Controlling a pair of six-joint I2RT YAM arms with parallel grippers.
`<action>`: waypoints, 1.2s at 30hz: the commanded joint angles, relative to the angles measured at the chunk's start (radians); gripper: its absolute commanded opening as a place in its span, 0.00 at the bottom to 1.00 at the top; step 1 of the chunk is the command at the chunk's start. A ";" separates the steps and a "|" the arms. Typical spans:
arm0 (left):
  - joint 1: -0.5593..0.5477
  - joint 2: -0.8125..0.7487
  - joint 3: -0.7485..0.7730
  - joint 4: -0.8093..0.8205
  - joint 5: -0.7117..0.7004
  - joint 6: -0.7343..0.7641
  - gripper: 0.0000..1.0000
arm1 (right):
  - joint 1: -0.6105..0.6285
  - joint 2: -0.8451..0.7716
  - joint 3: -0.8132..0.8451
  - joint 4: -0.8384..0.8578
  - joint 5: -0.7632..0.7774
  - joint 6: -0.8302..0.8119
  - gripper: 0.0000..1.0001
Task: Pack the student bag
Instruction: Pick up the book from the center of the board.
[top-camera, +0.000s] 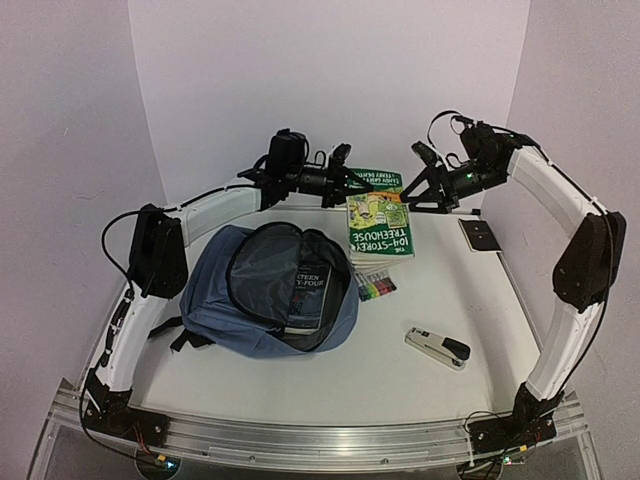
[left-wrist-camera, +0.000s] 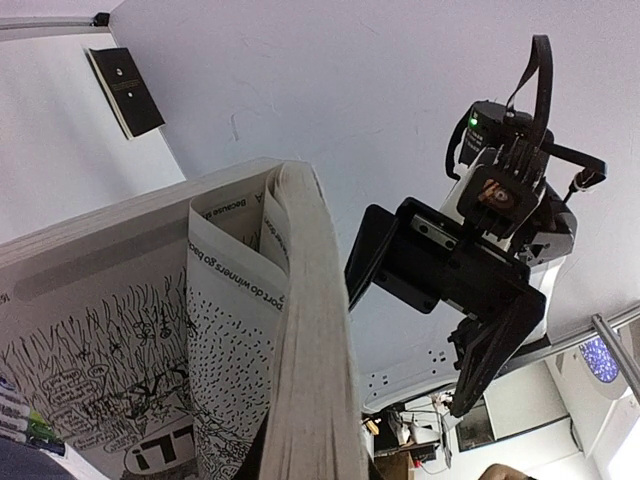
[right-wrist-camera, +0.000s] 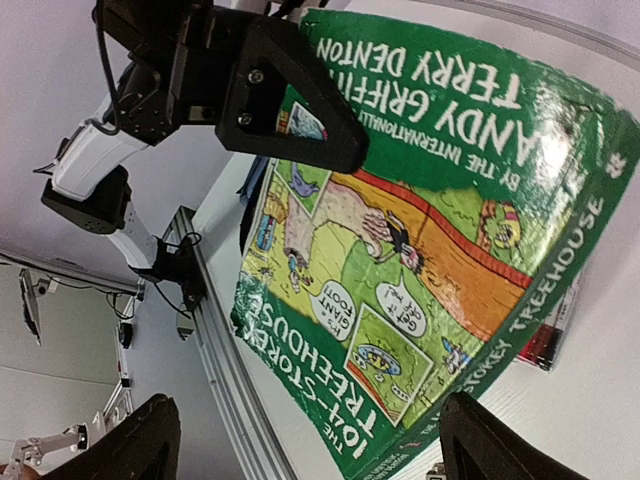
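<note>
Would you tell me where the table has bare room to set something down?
Free: the near strip between the student bag, the stapler and the front rail; also right, between stapler and black pad. Crowded: far centre, around the green book and markers.

A flat white tabletop (top-camera: 440, 290) sits boxed in by plain, matte, pale-lilac wall panels (top-camera: 330, 70) at the back and on both sides. The light is even and the shadows are soft. A ribbed aluminium rail (top-camera: 330, 432) runs along its near edge.

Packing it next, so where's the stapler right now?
In the top view, the stapler lies on the table, right of the student bag, apart from it.
</note>
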 joint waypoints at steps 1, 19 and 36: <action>-0.005 -0.124 0.023 0.085 0.080 0.027 0.00 | 0.049 0.016 0.016 -0.001 -0.054 0.003 0.89; -0.009 -0.248 -0.077 -0.026 0.067 0.119 0.00 | -0.017 0.000 -0.039 -0.044 -0.007 0.000 0.94; -0.033 -0.256 -0.074 -0.036 0.076 0.104 0.02 | 0.125 0.047 -0.018 -0.017 -0.176 0.036 0.40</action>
